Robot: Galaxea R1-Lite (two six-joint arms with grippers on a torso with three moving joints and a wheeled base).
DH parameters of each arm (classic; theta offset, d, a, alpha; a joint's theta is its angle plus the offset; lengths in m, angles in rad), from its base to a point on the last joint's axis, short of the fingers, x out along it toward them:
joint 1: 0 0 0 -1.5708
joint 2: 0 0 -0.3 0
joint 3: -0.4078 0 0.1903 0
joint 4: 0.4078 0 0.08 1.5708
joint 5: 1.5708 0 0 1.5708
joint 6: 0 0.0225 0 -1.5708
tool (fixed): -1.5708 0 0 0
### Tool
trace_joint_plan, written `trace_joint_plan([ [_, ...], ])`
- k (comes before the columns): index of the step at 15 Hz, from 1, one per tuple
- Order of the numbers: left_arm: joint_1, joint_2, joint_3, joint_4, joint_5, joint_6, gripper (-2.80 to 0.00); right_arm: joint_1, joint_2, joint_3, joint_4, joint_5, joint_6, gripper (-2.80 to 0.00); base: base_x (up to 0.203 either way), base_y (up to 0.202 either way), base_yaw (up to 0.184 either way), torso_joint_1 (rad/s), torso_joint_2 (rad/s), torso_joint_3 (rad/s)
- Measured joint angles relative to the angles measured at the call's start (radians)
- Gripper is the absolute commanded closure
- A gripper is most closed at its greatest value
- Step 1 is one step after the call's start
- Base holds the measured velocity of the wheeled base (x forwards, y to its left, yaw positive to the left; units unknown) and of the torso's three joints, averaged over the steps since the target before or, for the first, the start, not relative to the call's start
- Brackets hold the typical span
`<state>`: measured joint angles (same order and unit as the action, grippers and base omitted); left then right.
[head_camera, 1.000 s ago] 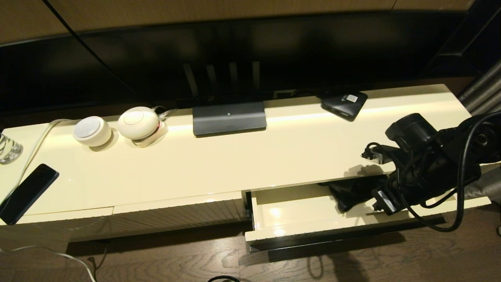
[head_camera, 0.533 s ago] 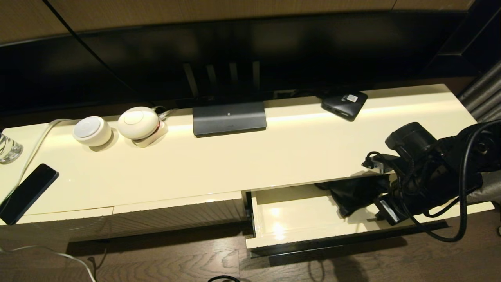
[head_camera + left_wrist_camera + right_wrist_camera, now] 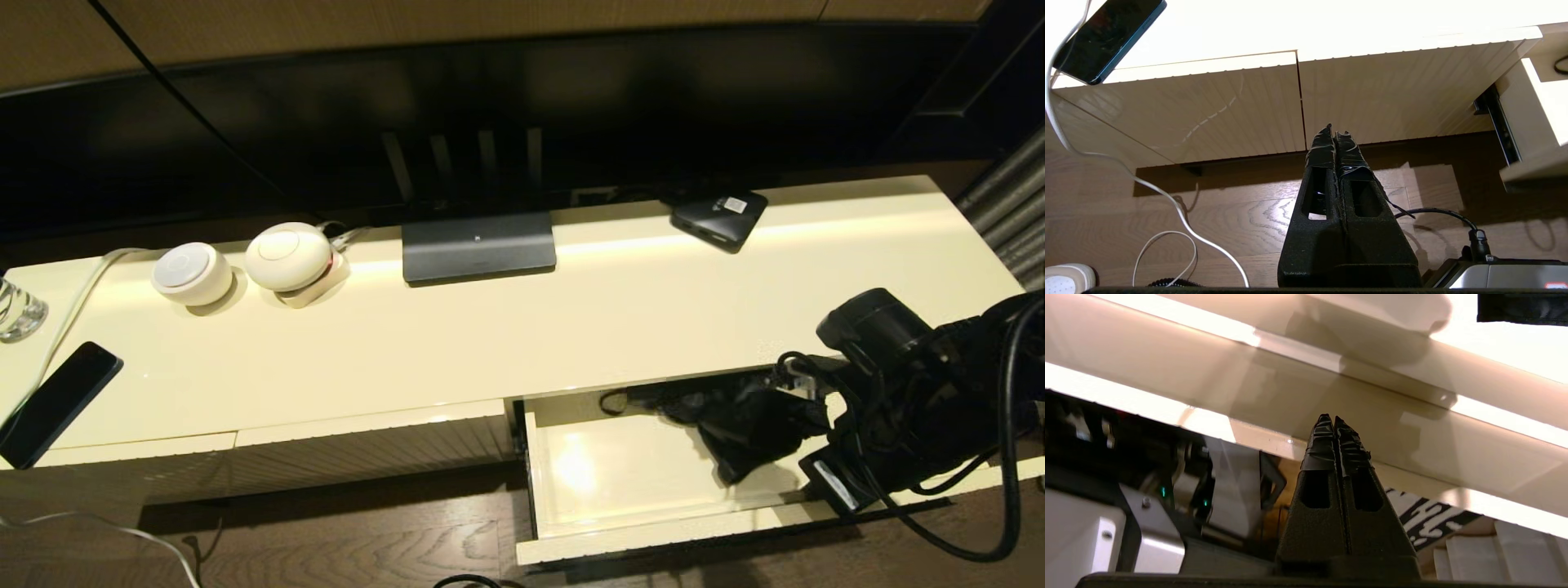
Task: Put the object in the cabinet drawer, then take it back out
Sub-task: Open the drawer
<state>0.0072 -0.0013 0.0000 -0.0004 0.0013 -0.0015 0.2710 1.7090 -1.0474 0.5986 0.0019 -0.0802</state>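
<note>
Item: black compact umbrella (image 3: 739, 420) lying loose in the open cabinet drawer (image 3: 653, 543), toward its right rear.

Risk: loose fabric may snag under the cabinet top, or slip from a shallow pinch. Right gripper (image 3: 1334, 428) sits at the drawer's right end, fingers pressed together, empty; left gripper (image 3: 1334, 139) parked low, likewise closed.

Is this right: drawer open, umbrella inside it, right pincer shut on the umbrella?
Not quite. The right wrist view shows the right pincer shut on nothing, by the glossy drawer panel. The drawer is open and the umbrella lies inside, per the head view.
</note>
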Motion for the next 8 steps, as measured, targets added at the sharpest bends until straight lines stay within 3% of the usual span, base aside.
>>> trace_joint_plan([
  [8,0.000,0.000,0.000,0.000,0.000,0.000,0.00,0.008,-0.058,0.167,0.021,0.014,0.001,0.00,0.000,0.000,0.000,0.000,0.00,0.000],
])
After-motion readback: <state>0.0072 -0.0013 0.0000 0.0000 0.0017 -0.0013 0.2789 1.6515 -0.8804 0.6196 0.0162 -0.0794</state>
